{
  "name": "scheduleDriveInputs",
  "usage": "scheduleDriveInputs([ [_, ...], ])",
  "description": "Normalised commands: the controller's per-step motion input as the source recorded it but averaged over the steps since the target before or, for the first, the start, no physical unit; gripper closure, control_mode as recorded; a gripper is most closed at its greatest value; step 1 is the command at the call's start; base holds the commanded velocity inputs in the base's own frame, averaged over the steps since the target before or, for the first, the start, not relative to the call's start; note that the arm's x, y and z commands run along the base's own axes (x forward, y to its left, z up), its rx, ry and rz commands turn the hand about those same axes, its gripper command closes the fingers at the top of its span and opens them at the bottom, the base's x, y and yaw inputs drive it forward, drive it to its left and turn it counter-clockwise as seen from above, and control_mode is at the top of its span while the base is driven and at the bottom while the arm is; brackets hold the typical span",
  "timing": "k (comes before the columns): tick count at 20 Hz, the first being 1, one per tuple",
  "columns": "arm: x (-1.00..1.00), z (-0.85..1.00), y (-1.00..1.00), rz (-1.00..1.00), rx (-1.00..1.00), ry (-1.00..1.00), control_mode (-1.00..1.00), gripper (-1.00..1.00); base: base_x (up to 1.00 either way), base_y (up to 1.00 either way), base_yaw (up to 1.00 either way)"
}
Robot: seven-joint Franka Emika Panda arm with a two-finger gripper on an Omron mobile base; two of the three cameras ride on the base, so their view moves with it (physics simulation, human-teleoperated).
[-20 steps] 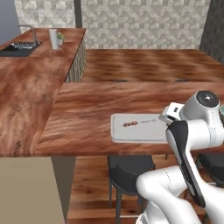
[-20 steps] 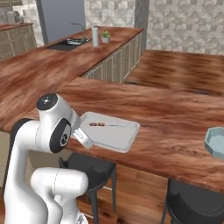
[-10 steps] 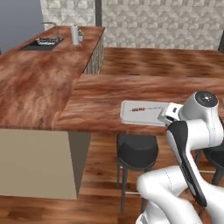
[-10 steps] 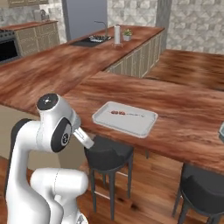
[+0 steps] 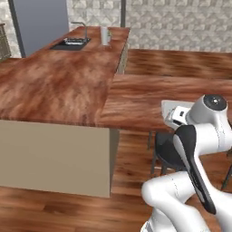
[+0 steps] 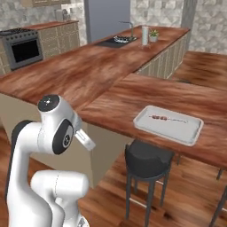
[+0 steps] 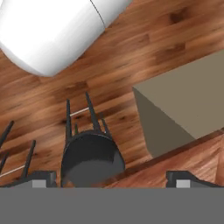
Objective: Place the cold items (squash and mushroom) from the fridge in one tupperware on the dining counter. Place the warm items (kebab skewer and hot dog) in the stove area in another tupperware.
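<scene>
— Woodgrain everywhere in the left base view, isn't it?
— Yes: the long reddish-brown wooden bench point(image 5: 63, 86) runs away from the camera, with a dark inset sink and tap point(image 5: 72, 41) at its far end, a pale upright cylinder point(image 5: 104, 35) just beside the sink, and a tall grey fridge door point(image 5: 38, 22) behind. The flat pale-grey rectangular tray point(image 5: 168, 108) lies on the nearer bench arm, mostly hidden behind the white arm; a round black stool point(image 5: 170, 149) stands below it.

— And the right base view?
— There the tray point(image 6: 168, 124) shows whole, lying flat near the bench edge point(image 6: 146, 95), with the thin kebab skewer with small reddish pieces point(image 6: 163, 118) lying lengthways on it, towards its far side. One stool point(image 6: 148, 160) stands on the floor just below the tray. A black-fronted oven point(image 6: 24, 46) sits at far left, and a small green potted plant point(image 6: 154, 34) stands beside the pale cylinder point(image 6: 144, 35) near the sink point(image 6: 117, 41).

— Can you see the jaws?
— In the hand view the gripper point(image 7: 111, 179) looks down at the plank floor point(image 7: 131, 48); its two dark fingertips point(image 7: 37, 178) are spread to opposite sides with nothing between them. A stool point(image 7: 91, 157) lies under them, with the beige bench side panel point(image 7: 183, 105) to the right.
</scene>
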Motion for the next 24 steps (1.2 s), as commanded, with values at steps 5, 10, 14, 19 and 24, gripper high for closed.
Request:
scheduleDriveInputs([
  [5, 0.0, 0.0, 0.0, 0.0, 0.0, 0.0, 1.0, -1.0, 0.0, 1.0, 0.0],
  [10, 0.0, 0.0, 0.0, 0.0, 0.0, 0.0, 1.0, -1.0, 0.0, 1.0, 0.0],
  [14, 0.0, 0.0, 0.0, 0.0, 0.0, 0.0, 1.0, -1.0, 0.02, 1.0, 0.0],
  [19, 0.0, 0.0, 0.0, 0.0, 0.0, 0.0, 1.0, -1.0, 0.14, 1.0, 0.09],
  [24, 0.0, 0.0, 0.0, 0.0, 0.0, 0.0, 1.0, -1.0, 0.1, 1.0, 0.18],
])
